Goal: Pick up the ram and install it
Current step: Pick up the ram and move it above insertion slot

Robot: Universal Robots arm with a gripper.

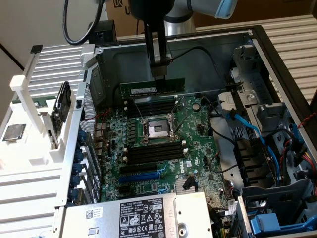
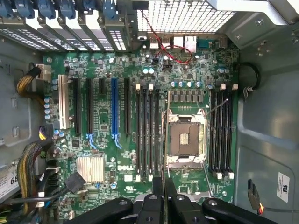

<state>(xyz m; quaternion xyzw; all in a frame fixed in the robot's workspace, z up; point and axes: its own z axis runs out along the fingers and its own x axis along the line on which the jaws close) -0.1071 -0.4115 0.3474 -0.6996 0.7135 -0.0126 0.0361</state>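
Green ram [image 1: 144,89] (seemingly in gripper [image 1: 159,77]) above slots [image 1: 151,106]

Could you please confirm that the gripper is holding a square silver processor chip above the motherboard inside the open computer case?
Not quite: what the gripper is holding is the ram, a long green stick, above the motherboard inside the open computer case, as the exterior view shows.

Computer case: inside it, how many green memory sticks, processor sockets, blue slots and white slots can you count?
Thin green ram stick: 1
Square silver processor socket: 1
Long blue plastic slot: 1
Long white plastic slot: 1
Total: 4
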